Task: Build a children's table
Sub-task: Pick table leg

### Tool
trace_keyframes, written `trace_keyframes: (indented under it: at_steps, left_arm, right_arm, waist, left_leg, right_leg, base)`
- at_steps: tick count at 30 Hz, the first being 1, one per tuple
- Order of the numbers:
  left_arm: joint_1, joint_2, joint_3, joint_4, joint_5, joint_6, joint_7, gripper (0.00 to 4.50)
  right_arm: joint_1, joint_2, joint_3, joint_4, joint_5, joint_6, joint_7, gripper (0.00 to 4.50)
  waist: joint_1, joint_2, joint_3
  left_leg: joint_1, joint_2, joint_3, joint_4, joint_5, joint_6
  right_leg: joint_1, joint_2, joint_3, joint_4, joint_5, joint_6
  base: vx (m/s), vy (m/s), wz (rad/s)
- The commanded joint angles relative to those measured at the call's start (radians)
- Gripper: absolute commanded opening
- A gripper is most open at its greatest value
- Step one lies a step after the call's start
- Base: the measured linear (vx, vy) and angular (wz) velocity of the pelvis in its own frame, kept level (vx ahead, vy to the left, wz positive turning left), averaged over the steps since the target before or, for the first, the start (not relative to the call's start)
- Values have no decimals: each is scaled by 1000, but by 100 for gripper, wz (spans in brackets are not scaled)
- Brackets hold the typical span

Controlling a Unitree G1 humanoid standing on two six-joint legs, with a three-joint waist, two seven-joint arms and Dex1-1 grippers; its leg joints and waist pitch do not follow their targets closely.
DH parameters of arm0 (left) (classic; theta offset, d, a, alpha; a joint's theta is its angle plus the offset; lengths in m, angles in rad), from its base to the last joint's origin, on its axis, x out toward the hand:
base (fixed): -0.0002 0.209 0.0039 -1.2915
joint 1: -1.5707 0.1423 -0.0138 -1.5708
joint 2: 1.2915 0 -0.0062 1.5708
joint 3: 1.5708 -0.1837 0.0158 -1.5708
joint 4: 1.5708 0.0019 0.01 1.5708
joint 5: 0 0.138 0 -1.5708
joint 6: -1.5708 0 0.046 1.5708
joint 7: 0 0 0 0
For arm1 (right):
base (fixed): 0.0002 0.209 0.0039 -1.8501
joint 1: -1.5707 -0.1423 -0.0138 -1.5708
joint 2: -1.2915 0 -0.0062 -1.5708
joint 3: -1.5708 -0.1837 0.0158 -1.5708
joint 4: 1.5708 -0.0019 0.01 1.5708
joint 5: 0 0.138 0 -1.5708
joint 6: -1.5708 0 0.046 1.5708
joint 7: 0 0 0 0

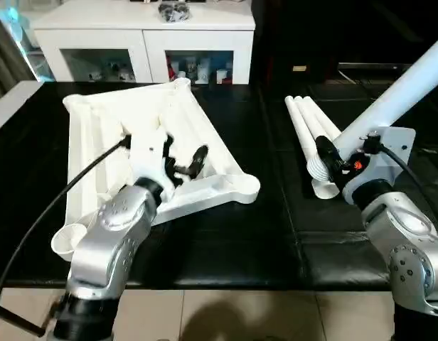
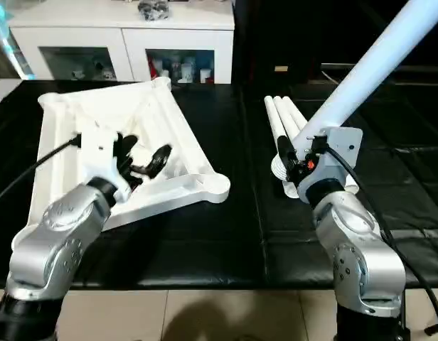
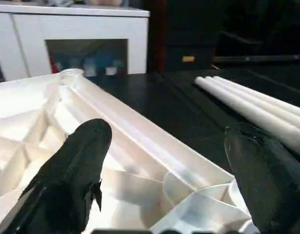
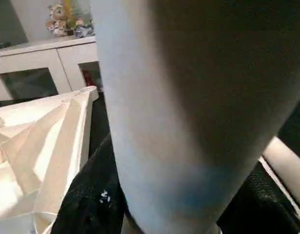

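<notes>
1. Tabletop [image 1: 169, 135], white, ribbed underside up, lies at centre-left of the head views.
2. Left gripper [image 3: 164, 170] spreads wide above its ribs.
3. Right gripper [image 1: 331, 160] clamps a raised leg [image 1: 404, 96]; the right wrist view shows it close up, and the head views show three legs [image 2: 283, 117] lying flat.

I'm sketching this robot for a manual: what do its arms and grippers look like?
Both forearms are rounded silver shells with small bolts. The left gripper and right gripper each have two black fingers on a white wrist block. Black cables loop to each wrist; a small red-orange mark shows on the right one.

No words, numbers, labels or signs can be read on anything in these pictures at all.
</notes>
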Motion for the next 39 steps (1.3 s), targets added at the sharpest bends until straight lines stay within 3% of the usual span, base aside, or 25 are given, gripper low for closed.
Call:
trace_keyframes:
  at_steps: [1, 3, 5, 6, 8, 9, 10, 11, 13, 19, 20, 21, 22, 23, 24, 31, 34, 35, 38, 39]
  left_arm:
    - [4, 8, 15, -22, 13, 23, 16, 418]
    - [3, 12, 20, -15, 14, 40, 16, 418]
    - [-1, 10, 24, -1, 25, 41, 26, 418]
    - [-3, 7, 29, 2, 30, 34, 30, 418]
    - [-3, 6, 35, 1, 26, 41, 30, 418]
    - [-3, 7, 40, -4, 19, 54, 30, 418]
    - [-3, 7, 46, -9, 13, 64, 32, 418]
    - [-3, 7, 46, -10, 13, 65, 32, 418]
    - [7, 27, 42, -22, 23, 58, 22, 418]
    - [31, 30, 54, -22, 36, 43, 28, 418]
    - [29, 26, 53, -18, 40, 30, 22, 418]
    - [25, 25, 50, -12, 46, 21, 20, 418]
    - [24, 25, 49, -10, 46, 19, 19, 418]
    - [21, 23, 48, -7, 47, 16, 17, 418]
    - [18, 18, 48, -4, 45, 15, 14, 418]
    - [40, 25, 34, -6, 61, -42, 4, 418]
    - [47, 17, 48, -24, 43, -17, -3, 418]
    - [47, 18, 47, -23, 44, -17, -4, 418]
    - [44, 26, 41, -19, 54, -30, -16, 418]
    - [42, 22, 45, -18, 49, -27, -13, 418]
  right_arm:
    - [-11, 9, 20, 4, -18, -3, -7, 194]
    - [-12, 9, 37, 8, -31, -11, -4, 194]
    - [-24, 5, 58, 15, -39, -21, 1, 194]
    - [-31, 3, 65, 19, -37, -22, 5, 194]
    - [-38, 0, 73, 21, -32, -17, 12, 194]
    - [-41, -2, 77, 23, -24, -13, 25, 194]
    - [-46, -4, 78, 33, -20, -11, 35, 194]
    - [-46, -5, 78, 35, -20, -10, 36, 194]
    - [-51, -9, 82, 64, -37, -29, 43, 194]
    - [-26, 16, 73, 63, -11, -52, 72, 194]
    - [-21, 31, 67, 65, -15, -85, 57, 194]
    - [-19, 31, 74, 71, -50, -117, 31, 194]
    - [-18, 27, 79, 72, -54, -114, 33, 194]
    - [-17, 17, 89, 74, -60, -106, 41, 194]
    - [-11, 3, 104, 75, -51, -106, 79, 194]
    - [58, 17, 97, 64, -73, -114, 58, 194]
    - [80, 28, 92, 55, -71, -115, 40, 194]
    - [81, 28, 92, 55, -71, -116, 39, 194]
    - [92, 53, 74, 54, -53, -121, 20, 194]
    - [94, 54, 71, 52, -52, -113, 16, 194]
  waist:
    - [5, -13, -64]
    - [8, -13, -65]
    - [13, -23, -65]
    - [17, -17, -65]
    - [18, -21, -64]
    - [21, -30, -62]
    - [22, -34, -61]
    - [23, -30, -62]
    - [25, -39, -61]
    - [27, -40, -62]
    - [29, -33, -63]
    - [28, -38, -62]
    - [31, -31, -61]
    - [30, -33, -61]
    - [32, -28, -61]
    - [41, -34, -61]
    - [41, -32, -60]
    - [41, -27, -59]
    - [40, -29, -59]
    - [40, -17, -58]
  left_leg:
    - [-5, -8, 14, -70, -146, 20]
    - [-4, -7, 14, -70, -139, 18]
    - [-6, -8, 15, -70, -128, 17]
    - [-5, -6, 14, -71, -124, 16]
    - [-3, -5, 14, -71, -125, 17]
    - [-5, -6, 16, -72, -127, 17]
    - [-3, -4, 16, -72, -127, 17]
    - [-3, -4, 15, -72, -127, 15]
    - [-1, -1, 15, -75, -134, 11]
    - [1, 0, 13, -78, -156, 2]
    - [2, 0, 13, -77, -154, 1]
    - [0, -1, 14, -77, -159, 0]
    - [2, 0, 13, -79, -164, -7]
    - [2, 0, 13, -79, -168, -8]
    - [4, 0, 12, -79, -174, -10]
    - [3, 0, 12, -81, -193, -7]
    - [3, 0, 11, -81, -207, -8]
    - [4, 0, 10, -82, -215, -12]
    - [4, -1, 10, -83, -226, -10]
    - [7, -1, 9, -84, -245, -13]
  right_leg:
    - [59, -38, 27, -92, -369, -9]
    - [60, -39, 29, -90, -338, -20]
    - [64, -41, 30, -87, -314, -29]
    - [64, -42, 32, -83, -300, -36]
    - [64, -43, 32, -82, -295, -39]
    - [66, -44, 33, -80, -301, -40]
    - [64, -45, 33, -81, -304, -39]
    - [64, -45, 33, -80, -301, -40]
    - [62, -46, 33, -81, -303, -38]
    - [63, -47, 35, -80, -279, -45]
    - [63, -48, 35, -79, -272, -48]
    - [63, -47, 35, -81, -274, -50]
    - [61, -48, 35, -82, -280, -50]
    - [62, -46, 35, -82, -281, -48]
    - [62, -46, 35, -81, -282, -48]
    - [63, -47, 36, -84, -296, -42]
    - [61, -47, 36, -85, -313, -42]
    - [60, -46, 35, -88, -320, -39]
    - [59, -46, 35, -88, -331, -34]
    - [55, -45, 34, -93, -348, -31]
  base:
    - [0, 0, 0]
    - [0, 0, 0]
    - [0, 0, 0]
    - [0, 0, 0]
    - [0, 0, 0]
    - [0, 0, 0]
    - [0, 0, 0]
    - [0, 0, 0]
    - [0, 0, 0]
    - [0, 0, 0]
    - [0, 0, 0]
    - [0, 0, 0]
    - [0, 0, 0]
    - [0, 0, 0]
    - [0, 0, 0]
    - [0, 0, 0]
    - [0, 0, 0]
    - [0, 0, 0]
    - [0, 0, 0]
    - [0, 0, 0]
